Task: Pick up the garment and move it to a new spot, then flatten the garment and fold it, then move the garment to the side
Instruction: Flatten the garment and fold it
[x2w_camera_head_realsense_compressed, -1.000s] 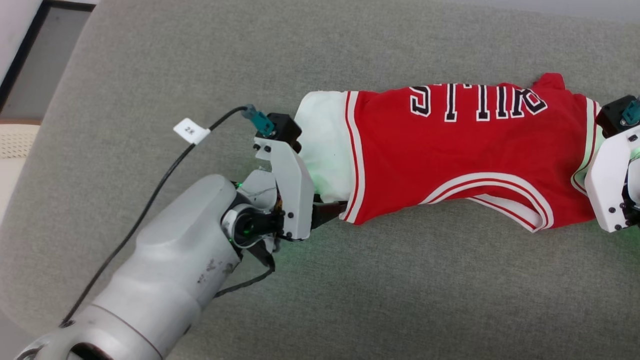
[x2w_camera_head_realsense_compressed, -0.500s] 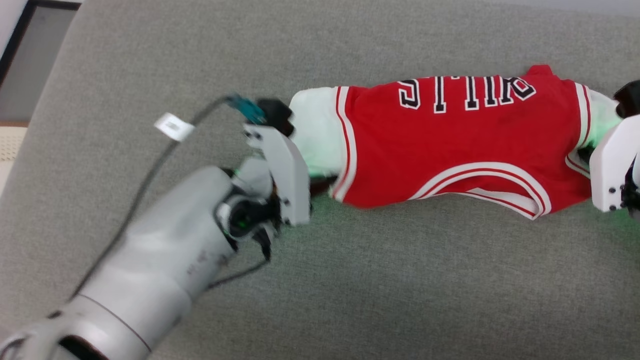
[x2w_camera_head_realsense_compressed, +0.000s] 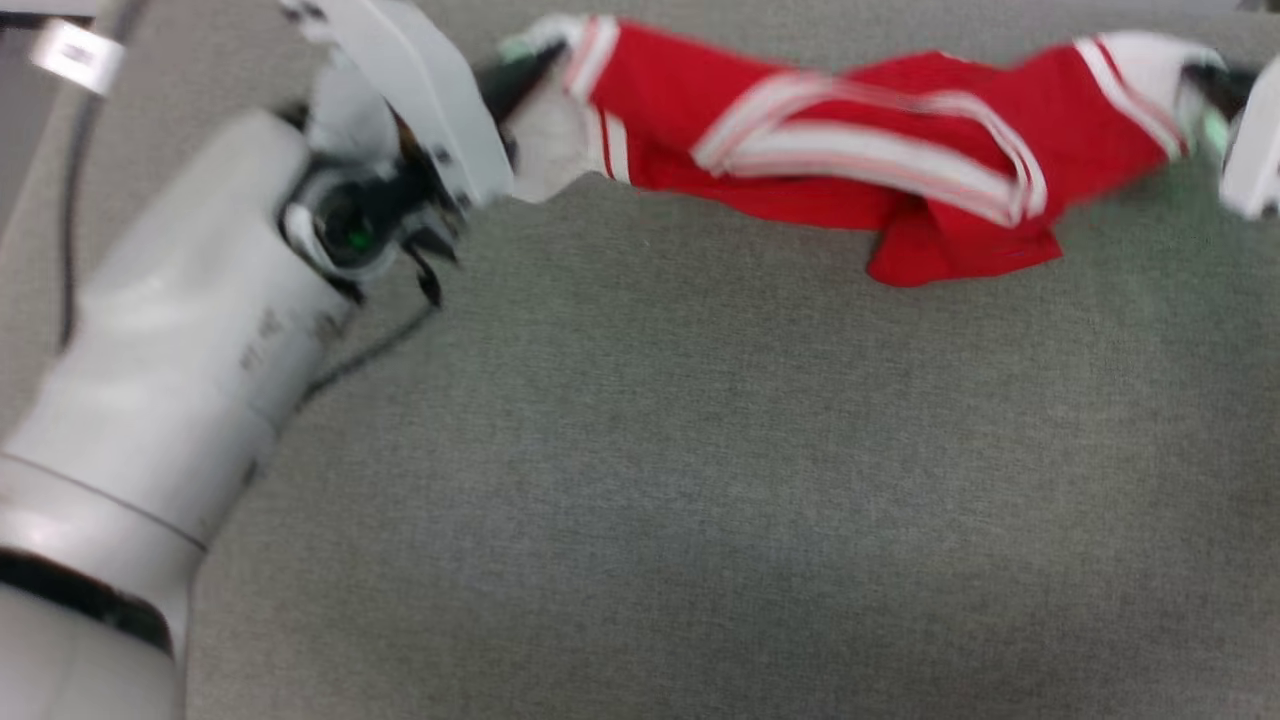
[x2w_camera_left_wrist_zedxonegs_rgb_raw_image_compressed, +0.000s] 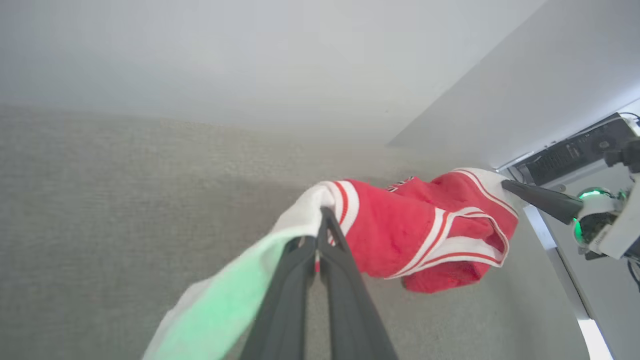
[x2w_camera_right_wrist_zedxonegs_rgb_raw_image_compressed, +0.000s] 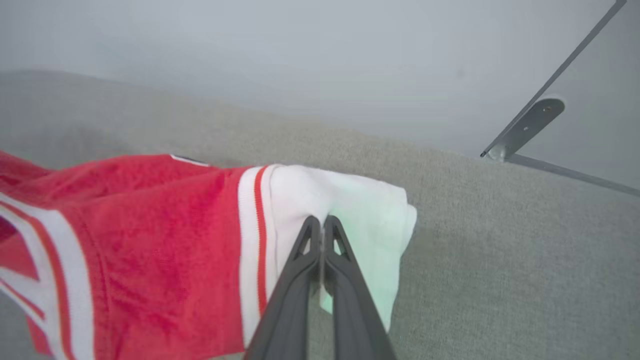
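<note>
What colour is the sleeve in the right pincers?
The sleeve is white with red-striped trim; clearest in right wrist view.

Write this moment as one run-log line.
shirt: stretched, middle sagging | left pincer: shut on white sleeve | right pincer: shut on other sleeve

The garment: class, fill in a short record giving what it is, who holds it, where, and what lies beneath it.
Item: garment, red jersey with white sleeves and striped trim
Left gripper: shut on one white sleeve
Right gripper: shut on the other white sleeve
Pose: slung between the grippers, middle sagging
Beneath: grey fabric surface
Contact with surface: cannot tell
</note>
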